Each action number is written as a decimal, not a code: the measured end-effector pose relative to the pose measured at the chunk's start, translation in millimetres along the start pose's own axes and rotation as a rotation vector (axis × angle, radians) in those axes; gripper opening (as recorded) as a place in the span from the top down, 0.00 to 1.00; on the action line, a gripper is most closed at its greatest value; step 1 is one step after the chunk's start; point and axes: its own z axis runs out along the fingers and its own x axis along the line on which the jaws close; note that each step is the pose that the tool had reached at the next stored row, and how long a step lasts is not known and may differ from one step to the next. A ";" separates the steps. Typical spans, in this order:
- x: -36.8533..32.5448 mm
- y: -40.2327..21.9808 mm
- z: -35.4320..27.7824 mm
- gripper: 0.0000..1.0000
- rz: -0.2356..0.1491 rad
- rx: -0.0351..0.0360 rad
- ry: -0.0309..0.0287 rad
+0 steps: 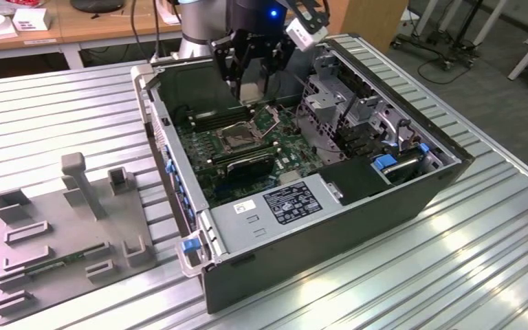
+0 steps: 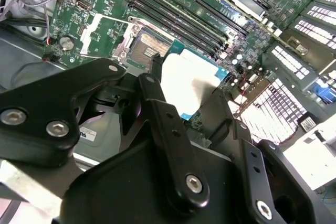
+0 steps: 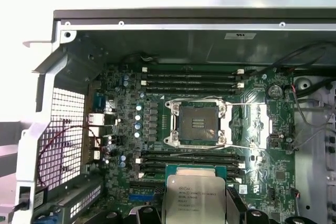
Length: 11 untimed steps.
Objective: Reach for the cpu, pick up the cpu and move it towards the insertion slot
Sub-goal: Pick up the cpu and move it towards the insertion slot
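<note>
Clamped on the cpu (image 3: 195, 196), the jaws of the gripper (image 1: 253, 93) held the silver-topped chip by its edges, its flat face showing in both wrist views, pale and bright in the second wrist view (image 2: 191, 80). And the chip was up in the air, clear of the board, hanging over the open computer case (image 1: 337, 213) in the exterior view!

Below it lay the green motherboard (image 1: 245, 148), and on that board sat the insertion slot (image 3: 198, 123), a square metal frame with a dark centre, uncovered and with nothing in it. In the first wrist view the cpu hung near the slot, to one side of it, with a bank of long black memory slots (image 3: 189, 157) between the two. The second wrist view put the chip's corner just beside the socket (image 2: 148, 45), not over it.

Out on the ribbed metal table (image 1: 62, 117), towards the exterior view's left, the grey plastic tray (image 1: 67, 247) stood well apart from the case, a green memory stick (image 1: 58, 263) lying in one of its recesses.
</note>
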 end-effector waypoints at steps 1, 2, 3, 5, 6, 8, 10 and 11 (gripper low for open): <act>0.0 -0.1 1.7 0.46 0.000 0.0000 0.0000; 0.0 -0.2 2.7 0.46 0.000 -0.0001 0.0000; 0.0 -0.2 3.1 0.46 0.000 0.0001 0.0001; 0.0 -0.1 3.3 0.46 0.000 0.0001 0.0000; 0.0 0.4 3.6 0.46 0.000 -0.0001 -0.0001; 0.0 2.7 4.3 0.46 0.000 -0.0003 0.0000; -0.1 6.2 5.2 0.46 0.000 -0.0010 0.0000; -0.1 8.1 5.6 0.46 0.000 -0.0013 0.0000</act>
